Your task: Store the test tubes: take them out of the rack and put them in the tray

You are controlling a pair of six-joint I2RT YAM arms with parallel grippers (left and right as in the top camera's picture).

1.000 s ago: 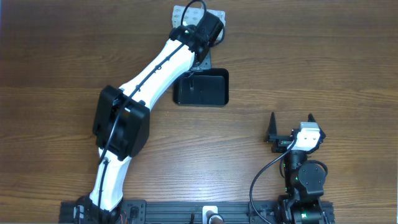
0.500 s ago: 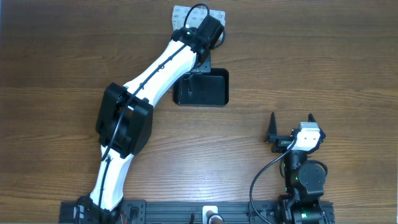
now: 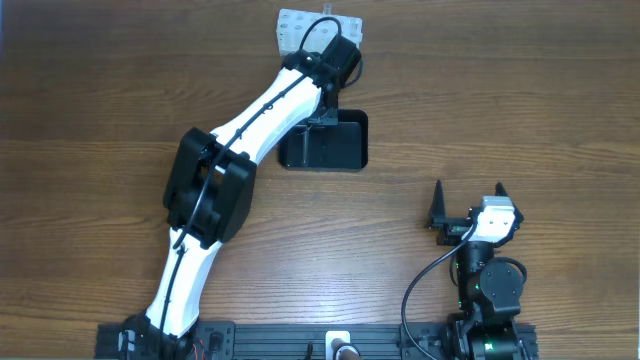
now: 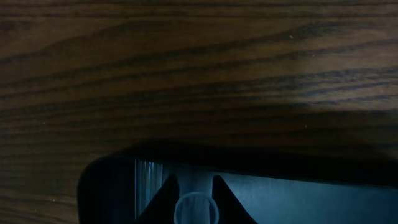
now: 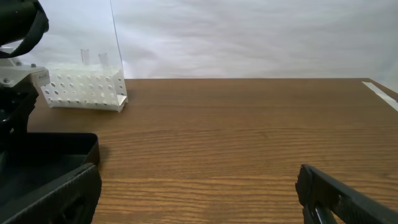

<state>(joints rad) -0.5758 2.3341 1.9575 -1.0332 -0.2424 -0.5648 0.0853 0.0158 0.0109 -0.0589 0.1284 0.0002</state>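
Now the left gripper has drawn back from the rack to the black tray's far rim, fingers pinched narrowly on a test tube seen end-on, its long axis running along the fingers, while the right gripper sits spread wide above the bench.

White left arm, black left hand
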